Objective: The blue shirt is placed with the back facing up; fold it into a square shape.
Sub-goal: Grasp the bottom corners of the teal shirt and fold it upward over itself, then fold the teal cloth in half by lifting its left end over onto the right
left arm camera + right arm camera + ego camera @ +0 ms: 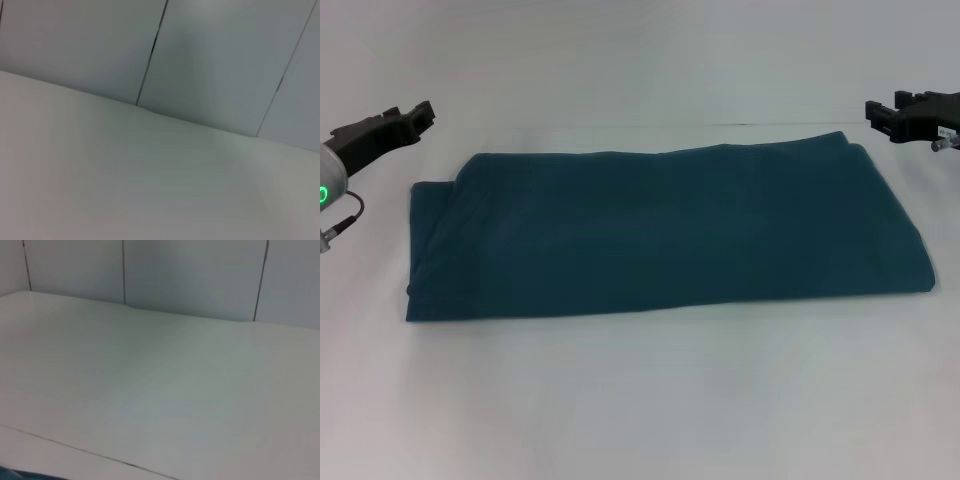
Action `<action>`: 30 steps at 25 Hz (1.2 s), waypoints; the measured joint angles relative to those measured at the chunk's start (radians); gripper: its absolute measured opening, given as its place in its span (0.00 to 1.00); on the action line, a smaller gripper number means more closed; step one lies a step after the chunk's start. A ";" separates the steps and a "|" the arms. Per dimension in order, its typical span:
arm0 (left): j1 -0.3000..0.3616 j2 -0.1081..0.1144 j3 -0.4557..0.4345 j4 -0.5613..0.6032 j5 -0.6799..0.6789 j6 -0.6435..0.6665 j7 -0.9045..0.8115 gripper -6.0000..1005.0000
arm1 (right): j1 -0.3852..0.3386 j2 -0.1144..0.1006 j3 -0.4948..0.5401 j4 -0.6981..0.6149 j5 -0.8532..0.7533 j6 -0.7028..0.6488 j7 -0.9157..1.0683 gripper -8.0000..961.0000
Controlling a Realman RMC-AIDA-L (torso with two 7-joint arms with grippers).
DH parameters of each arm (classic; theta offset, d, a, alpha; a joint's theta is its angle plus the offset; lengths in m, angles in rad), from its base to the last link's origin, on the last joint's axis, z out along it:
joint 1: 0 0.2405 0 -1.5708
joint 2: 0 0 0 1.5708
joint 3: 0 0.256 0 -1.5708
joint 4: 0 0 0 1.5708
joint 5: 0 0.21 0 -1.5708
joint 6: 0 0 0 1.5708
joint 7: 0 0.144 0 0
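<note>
Item 1, the blue shirt point(665, 232): you see it lying flat at the centre of the white table point(640, 400), folded into a long band running from 9 o'clock to 3 o'clock. The plain side is up. A small layer sticks out at its 9 o'clock end; you cannot tell how many layers lie beneath. In the right wrist view only a dark teal sliver point(10, 474) shows at the picture's edge, the rest cut off.

Item 2, left gripper point(418, 113): at 10 o'clock from the shirt, apart from the cloth, holding nothing. Its arm is cut off by the picture's edge, with a green light on the wrist. You cannot tell how wide its fingers stand.

Item 3, right gripper point(873, 113): at 2 o'clock from the shirt, just past the far corner, clear of the cloth, holding nothing. It is partly cut off; its finger spacing cannot be made out.

Item 4, panelled wall point(225, 60): both wrist views show you this and bare table.
</note>
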State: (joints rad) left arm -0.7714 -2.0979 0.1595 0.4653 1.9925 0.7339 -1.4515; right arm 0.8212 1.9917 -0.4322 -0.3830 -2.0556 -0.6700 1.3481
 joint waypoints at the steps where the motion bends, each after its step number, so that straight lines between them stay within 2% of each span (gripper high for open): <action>1: 0.002 0.000 0.000 0.000 -0.002 0.000 0.000 0.28 | 0.000 -0.002 -0.001 0.000 0.000 0.000 0.003 0.34; 9: 0.015 -0.002 0.000 0.000 -0.011 0.018 -0.004 0.63 | -0.001 -0.007 -0.010 0.000 -0.002 -0.010 0.037 0.50; 12: 0.021 -0.002 0.000 0.003 -0.011 0.055 -0.009 0.75 | -0.006 -0.011 -0.046 -0.002 -0.005 -0.024 0.088 0.64; 17: 0.040 0.000 0.000 0.006 -0.011 0.146 -0.022 0.89 | -0.026 -0.026 -0.118 -0.028 -0.006 -0.103 0.211 0.64; 23: 0.088 0.006 0.003 0.026 -0.006 0.281 -0.071 0.89 | -0.088 -0.040 -0.143 -0.126 -0.006 -0.309 0.360 0.64; 24: 0.101 0.006 0.011 0.033 -0.003 0.309 -0.086 0.89 | -0.088 -0.040 -0.143 -0.126 -0.006 -0.309 0.360 0.64; 27: 0.141 0.006 0.068 0.063 -0.001 0.361 -0.137 0.89 | -0.109 -0.047 -0.150 -0.150 -0.006 -0.380 0.410 0.64; 30: 0.191 -0.004 0.139 0.105 -0.001 0.375 -0.187 0.89 | -0.124 -0.051 -0.158 -0.160 -0.008 -0.435 0.451 0.64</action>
State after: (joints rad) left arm -0.5803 -2.1019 0.2983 0.5701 1.9915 1.1088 -1.6383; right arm 0.6971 1.9405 -0.5901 -0.5431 -2.0641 -1.1049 1.7990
